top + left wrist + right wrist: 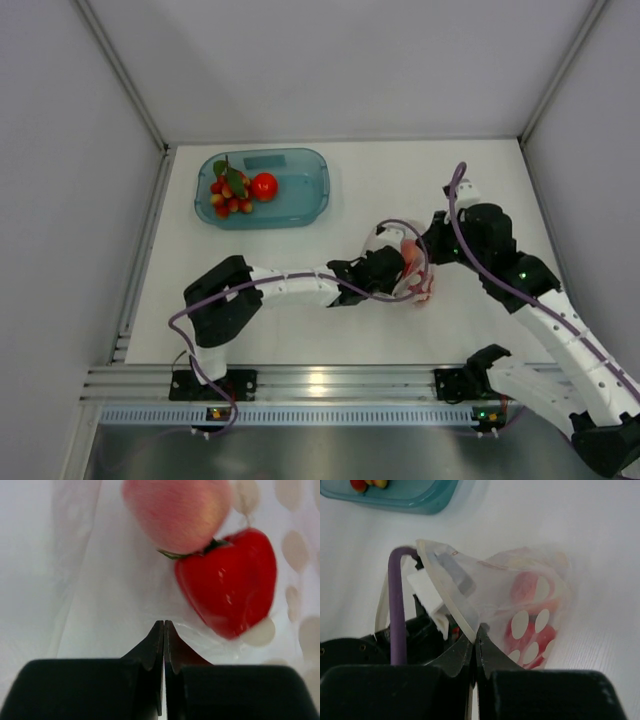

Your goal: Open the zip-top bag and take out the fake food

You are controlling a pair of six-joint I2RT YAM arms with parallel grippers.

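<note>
The zip-top bag, clear with white dots, hangs between my two grippers at the table's middle right. My right gripper is shut on its zip strip at the mouth. My left gripper is shut on the bag's plastic from the other side. A pink peach and a red bell pepper lie inside the bag; the pepper also shows through the dotted wall. In the top view the left gripper and right gripper meet at the bag.
A translucent teal tray stands at the back left and holds a red berry cluster with green leaves and a round red tomato. White walls close the table on three sides. The left arm's purple cable runs beside the bag mouth.
</note>
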